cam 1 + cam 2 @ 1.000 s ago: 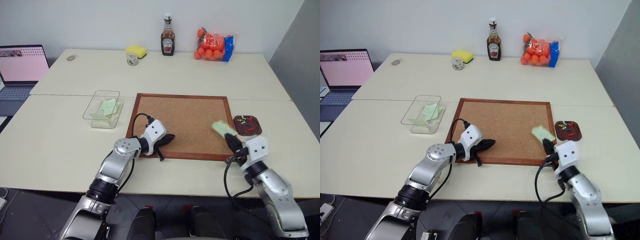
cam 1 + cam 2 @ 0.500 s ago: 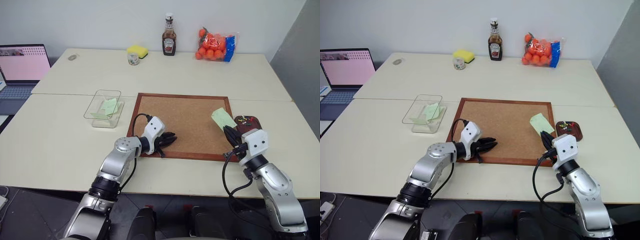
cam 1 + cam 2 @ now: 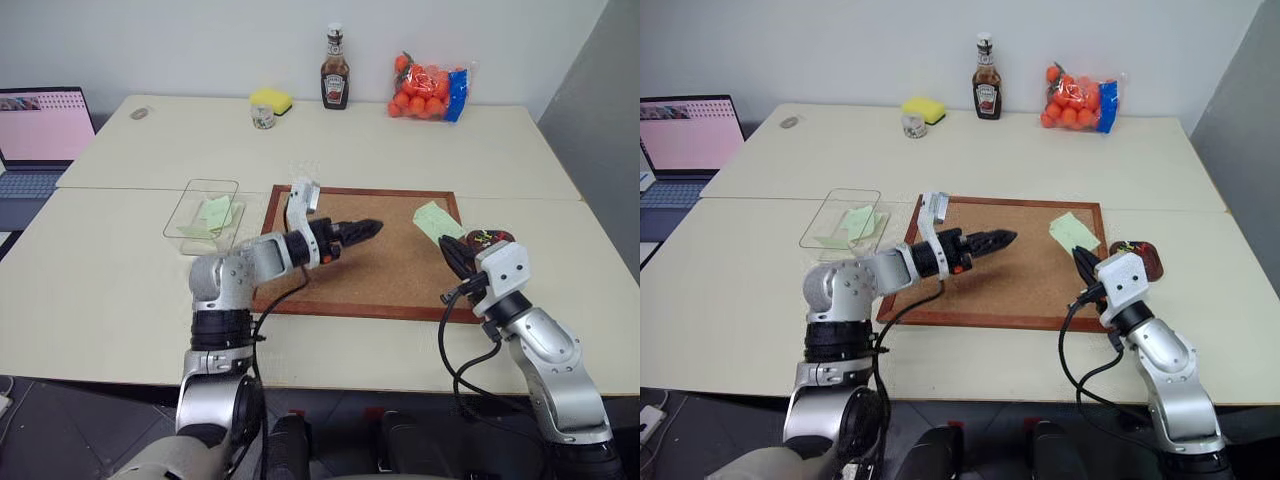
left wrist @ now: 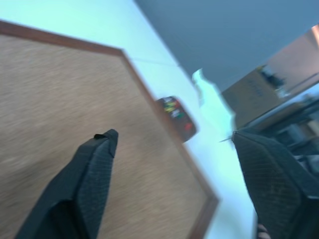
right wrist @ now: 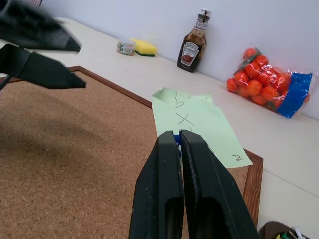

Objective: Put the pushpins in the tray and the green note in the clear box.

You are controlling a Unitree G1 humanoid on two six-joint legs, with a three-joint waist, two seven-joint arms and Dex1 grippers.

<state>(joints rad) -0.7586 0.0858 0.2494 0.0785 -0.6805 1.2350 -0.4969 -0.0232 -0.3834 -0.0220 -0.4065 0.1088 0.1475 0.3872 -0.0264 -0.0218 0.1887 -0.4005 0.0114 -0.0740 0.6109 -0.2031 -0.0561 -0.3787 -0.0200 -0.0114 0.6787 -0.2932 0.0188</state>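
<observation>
Above the cork board's [image 3: 365,250] right edge, right gripper [image 5: 179,137] clenched on blue pushpin stuck through green note [image 5: 199,124], just left of tray [image 3: 495,240]; over board's middle, left gripper [image 3: 365,228] spread wide, empty.

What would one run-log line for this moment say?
right gripper: shut on blue pushpin stuck through green note | left gripper: open over cork board | tray: holds pushpins | clear box: holds another note

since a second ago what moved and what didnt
The left gripper rose from the cork board's near edge, reached out over the board and opened wide. The right gripper, shut on the blue pushpin stuck through the green note, lifted it a little higher. The clear box, the tray and the back-table items stayed put.
</observation>
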